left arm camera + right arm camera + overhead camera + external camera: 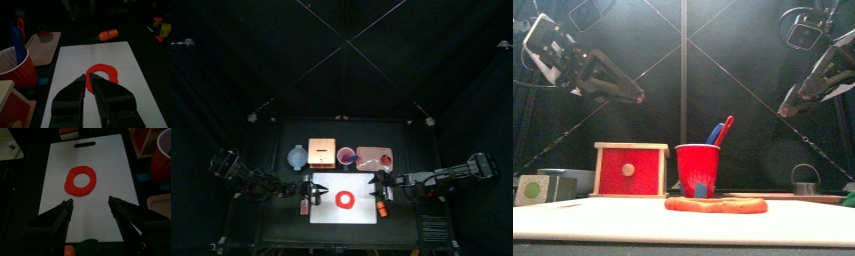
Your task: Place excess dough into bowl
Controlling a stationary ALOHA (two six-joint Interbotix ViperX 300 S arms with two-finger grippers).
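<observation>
While the red dough ring (81, 180) lies flat and untouched on the white board (60, 158), the step in hand looks like the approach. The left gripper (91, 80) hangs just over the ring's near edge; its jaws look close together, nothing between them. The right gripper (91, 203) waits short of the ring, jaws spread. Next, one jaw must slip under the soft, smooth-looking rim and pinch without tearing it, then carry it to the pale bowl (298, 156), well apart behind the board beside the tan block (322, 152).
</observation>
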